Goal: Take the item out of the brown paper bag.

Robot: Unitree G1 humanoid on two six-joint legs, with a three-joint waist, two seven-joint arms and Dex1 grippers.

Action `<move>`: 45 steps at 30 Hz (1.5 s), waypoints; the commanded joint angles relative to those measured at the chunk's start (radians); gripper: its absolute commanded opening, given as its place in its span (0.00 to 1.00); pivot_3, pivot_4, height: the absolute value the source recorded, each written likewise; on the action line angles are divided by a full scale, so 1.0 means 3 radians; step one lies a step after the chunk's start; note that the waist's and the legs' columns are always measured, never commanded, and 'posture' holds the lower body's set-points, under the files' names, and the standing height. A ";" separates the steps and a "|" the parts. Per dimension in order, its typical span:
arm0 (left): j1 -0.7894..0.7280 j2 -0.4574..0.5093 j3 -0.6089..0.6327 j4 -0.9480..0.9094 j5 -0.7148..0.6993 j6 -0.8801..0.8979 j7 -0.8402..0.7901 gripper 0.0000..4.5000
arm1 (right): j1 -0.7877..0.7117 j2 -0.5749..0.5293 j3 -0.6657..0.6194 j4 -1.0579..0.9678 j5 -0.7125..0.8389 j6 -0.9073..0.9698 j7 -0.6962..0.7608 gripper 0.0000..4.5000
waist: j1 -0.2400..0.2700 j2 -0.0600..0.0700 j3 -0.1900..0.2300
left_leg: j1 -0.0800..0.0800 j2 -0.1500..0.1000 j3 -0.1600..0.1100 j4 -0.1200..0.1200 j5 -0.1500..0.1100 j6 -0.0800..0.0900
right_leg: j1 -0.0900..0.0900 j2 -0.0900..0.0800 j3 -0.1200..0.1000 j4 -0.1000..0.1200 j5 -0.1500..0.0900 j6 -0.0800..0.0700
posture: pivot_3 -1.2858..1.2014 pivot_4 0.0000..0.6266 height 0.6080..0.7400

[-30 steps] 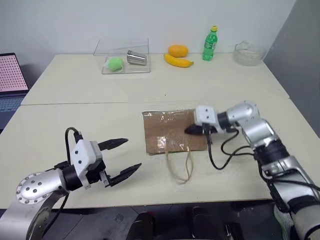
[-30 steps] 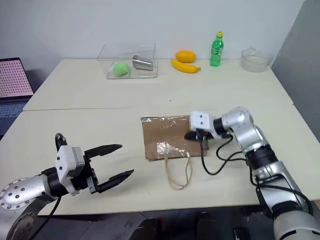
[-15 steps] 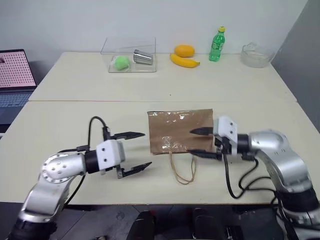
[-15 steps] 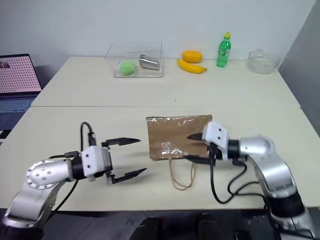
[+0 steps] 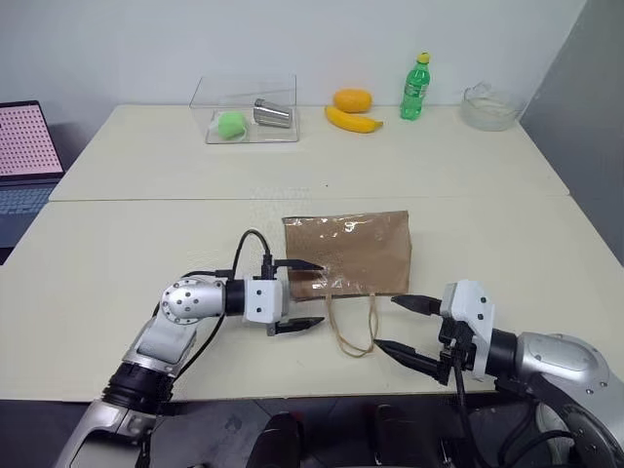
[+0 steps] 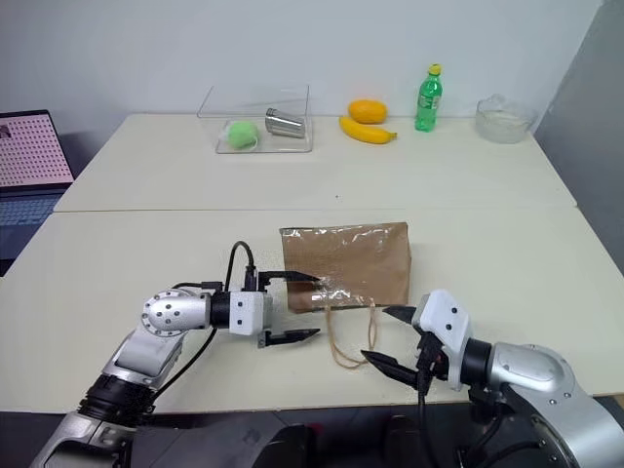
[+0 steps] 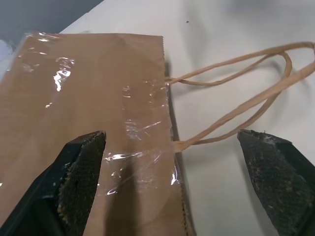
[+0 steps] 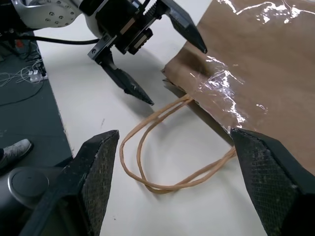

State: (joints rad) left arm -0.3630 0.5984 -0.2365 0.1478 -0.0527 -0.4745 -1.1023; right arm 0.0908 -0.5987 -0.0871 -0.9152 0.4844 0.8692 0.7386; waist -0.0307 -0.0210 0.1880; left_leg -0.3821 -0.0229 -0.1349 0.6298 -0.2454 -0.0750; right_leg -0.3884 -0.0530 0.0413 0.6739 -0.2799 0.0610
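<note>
The bag (image 5: pixel 346 255) lies flat, its 2 cord handles (image 5: pixel 353 324) toward the robot, item unseen, presumably inside; left gripper (image 5: pixel 302 293) spread at its mouth corner, right gripper (image 5: pixel 408 329) spread beside the handles; thin, creasing paper likely needs an edge pinch.

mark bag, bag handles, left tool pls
brown paper bag (image 5: pixel 356 249), left eye view, middle of its flat face
cord handles (image 5: pixel 353 327), left eye view, on the loop
left tool (image 5: pixel 304 293), left eye view, midway between fingertips

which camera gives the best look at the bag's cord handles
The right wrist view: both looped cord handles lie whole on the table, running out from the brown paper bag. The left wrist view cuts their far ends; the eye views show them small.
</note>
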 commanded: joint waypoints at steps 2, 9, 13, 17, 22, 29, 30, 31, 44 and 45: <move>-0.0173 -0.0110 -0.0111 0.0199 0.0099 -0.0247 0.0027 1.00 | 0.0095 -0.0040 -0.0133 -0.0274 0.0208 0.0048 -0.0149 0.84 | 0.0003 -0.0001 -0.0001 | 0.0000 0.0000 0.0000 0.0000 0.0000 0.0000 | 0.0000 0.0000 0.0000 0.0000 0.0000 0.0000 | 0.52 0.24 1.00; -0.0318 -0.0252 -0.0240 0.0478 0.0212 -0.0497 0.0054 1.00 | 0.0264 -0.0102 -0.0123 -0.0404 0.0348 0.0034 -0.0335 0.84 | -0.0003 -0.0001 -0.0001 | 0.0001 0.0000 0.0000 0.0000 0.0000 0.0000 | 0.0001 0.0000 0.0000 0.0001 0.0000 0.0001 | 0.52 0.24 1.00; -0.0359 -0.0326 -0.0358 0.0568 0.0260 -0.0658 0.0022 1.00 | 0.0297 -0.0151 -0.0098 -0.0433 0.0408 0.0014 -0.0429 0.84 | -0.0002 -0.0002 -0.0001 | 0.0001 -0.0001 0.0001 0.0001 0.0000 0.0000 | 0.0002 0.0000 0.0001 0.0000 0.0000 0.0001 | 0.52 0.24 1.00; -0.0414 -0.0397 -0.0461 0.0640 0.0265 -0.0749 -0.0004 1.00 | 0.0320 -0.0228 -0.0058 -0.0440 0.0446 -0.0010 -0.0522 0.84 | -0.0001 -0.0002 -0.0001 | 0.0001 -0.0001 -0.0001 0.0001 0.0000 0.0000 | 0.0002 0.0000 0.0000 0.0001 0.0000 0.0001 | 0.52 0.24 1.00; -0.0489 -0.0482 -0.0458 0.0546 0.0083 -0.0602 -0.0042 0.72 | 0.0392 -0.0342 0.0047 -0.0440 0.0533 -0.0103 -0.0691 0.85 | -0.0003 -0.0002 -0.0001 | 0.0001 -0.0001 -0.0001 0.0001 0.0000 0.0000 | 0.0003 0.0000 0.0000 0.0000 0.0000 0.0002 | 0.52 0.24 1.00; -0.0755 -0.0578 -0.0260 0.0115 -0.0323 0.0379 0.0029 0.21 | 0.0506 -0.0551 0.0308 -0.0440 0.0400 -0.0310 -0.0932 0.85 | -0.0002 -0.0003 -0.0001 | 0.0000 -0.0001 -0.0002 0.0003 0.0000 0.0000 | 0.0003 0.0000 0.0000 0.0000 -0.0009 0.0017 | 0.52 0.24 1.00; -0.0825 -0.0610 -0.0226 0.0094 -0.0342 0.0531 0.0074 0.15 | 0.0499 -0.0542 0.0344 -0.0440 0.0402 -0.0291 -0.0976 0.85 | -0.0002 -0.0003 -0.0001 | 0.0000 -0.0002 -0.0002 0.0004 0.0000 0.0000 | 0.0003 0.0000 0.0000 0.0000 -0.0009 0.0018 | 0.52 0.24 1.00; -0.0883 -0.0635 -0.0203 0.0077 -0.0349 0.0637 0.0103 0.06 | 0.0481 -0.0545 0.0378 -0.0440 0.0412 -0.0283 -0.1004 0.85 | -0.0002 -0.0004 -0.0002 | 0.0000 -0.0002 -0.0002 0.0004 0.0000 0.0000 | 0.0004 0.0000 0.0000 0.0000 -0.0010 0.0019 | 0.52 0.24 1.00; -0.1081 -0.0716 -0.0171 0.0083 -0.0313 0.0791 0.0017 0.01 | -0.0629 -0.0230 0.1096 -0.0073 0.0175 0.0101 -0.1245 0.85 | -0.0003 -0.0004 -0.0002 | -0.0001 -0.0003 -0.0003 0.0004 0.0000 0.0000 | 0.0003 0.0001 0.0000 -0.0001 -0.0010 0.0019 | 0.52 0.24 1.00; -0.1084 -0.0718 -0.0167 0.0089 -0.0312 0.0790 0.0017 0.01 | -0.0679 -0.0192 0.1122 -0.0050 0.0169 0.0109 -0.1241 0.85 | -0.0003 -0.0004 -0.0002 | -0.0001 -0.0002 -0.0004 0.0004 0.0000 0.0000 | 0.0003 0.0000 0.0000 -0.0001 -0.0010 0.0018 | 0.52 0.24 1.00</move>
State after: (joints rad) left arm -0.6753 0.3833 -0.3021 0.1903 -0.1394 -0.2227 -1.0948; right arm -0.0971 -0.6690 0.2410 -0.9241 0.5347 0.9020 0.3676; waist -0.0315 -0.0222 0.1875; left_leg -0.3825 -0.0236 -0.1361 0.6309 -0.2453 -0.0750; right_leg -0.3877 -0.0529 0.0412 0.6736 -0.2823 0.0657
